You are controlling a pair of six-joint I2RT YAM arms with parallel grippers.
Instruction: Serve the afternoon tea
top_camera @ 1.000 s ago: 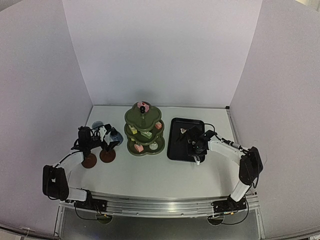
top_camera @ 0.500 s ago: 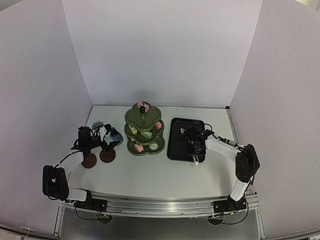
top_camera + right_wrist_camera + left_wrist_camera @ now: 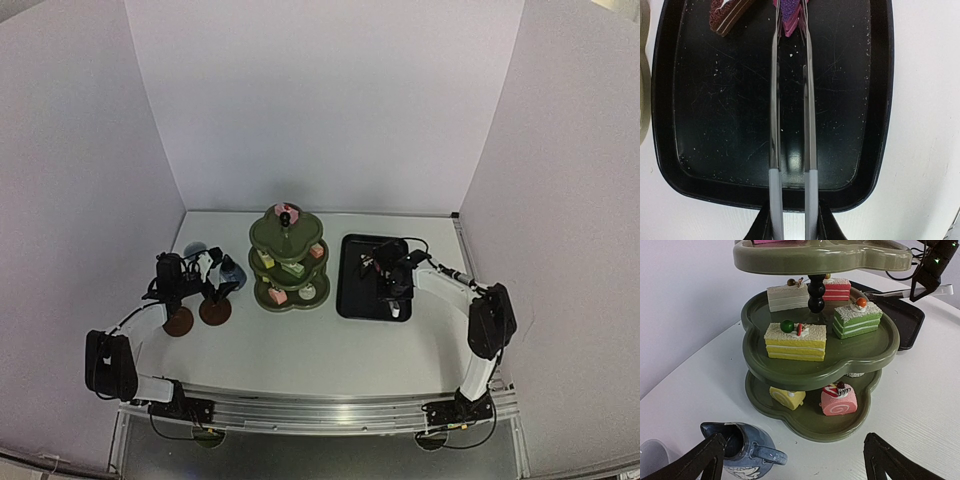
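The olive-green three-tier stand (image 3: pixel 288 262) holds several small cakes; the left wrist view shows its middle tier (image 3: pixel 875 347) with a yellow cake (image 3: pixel 795 340) and a green cake (image 3: pixel 858 319), and a pink roll (image 3: pixel 839 399) on the bottom tier. My left gripper (image 3: pixel 795 467) is open and empty beside the blue jug (image 3: pixel 742 450), left of the stand. My right gripper (image 3: pixel 792 230) is shut on the metal tongs (image 3: pixel 774 115), which pinch a pink-purple cake (image 3: pixel 790 15) over the black tray (image 3: pixel 880 100). A brown cake slice (image 3: pixel 729 12) lies on the tray.
Two brown coasters (image 3: pixel 178 321) (image 3: pixel 214 311) lie at the left, near the left gripper (image 3: pixel 213 276). The pale cup (image 3: pixel 195 249) stands behind the jug (image 3: pixel 233 268). The tray (image 3: pixel 350 300) sits right of the stand. White walls close the back and sides.
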